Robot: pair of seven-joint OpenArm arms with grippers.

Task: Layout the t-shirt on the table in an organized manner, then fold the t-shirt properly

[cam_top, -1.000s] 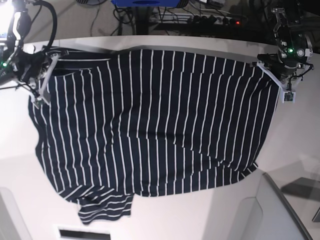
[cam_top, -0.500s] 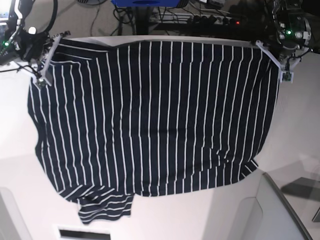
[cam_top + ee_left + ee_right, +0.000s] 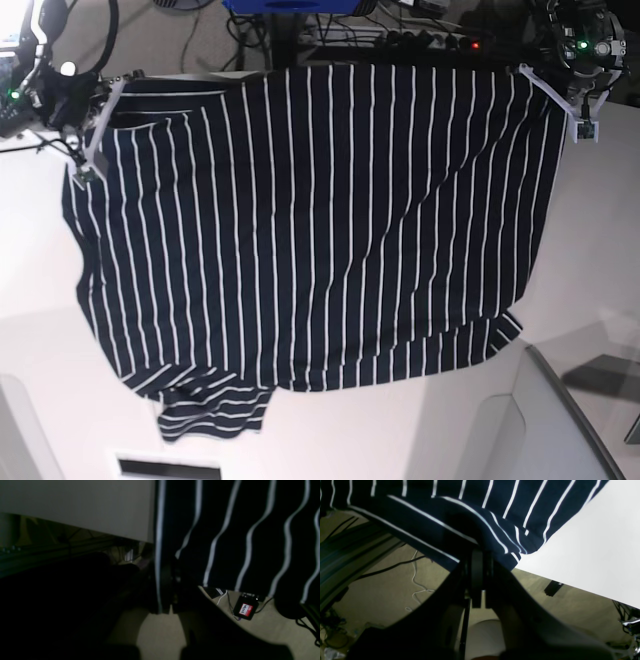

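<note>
The t-shirt, dark navy with thin white stripes, lies spread across the white table, its far edge pulled taut between both grippers. At the base view's right, my left gripper is shut on one far corner. At that view's left, my right gripper is shut on the other. The left wrist view shows striped t-shirt hanging past the table, with the left gripper dark and pinching its edge. In the right wrist view the right gripper clamps bunched t-shirt at the table edge. A sleeve is folded under at the near left.
Beyond the table's far edge lie cables and a power strip on the floor. A small red-labelled device sits on the floor below the shirt. A grey angled object stands at the near right corner.
Both grippers have moved toward the table's far edge, dragging the shirt's held edge with them. The fabric is now stretched flatter and reaches past that edge.
</note>
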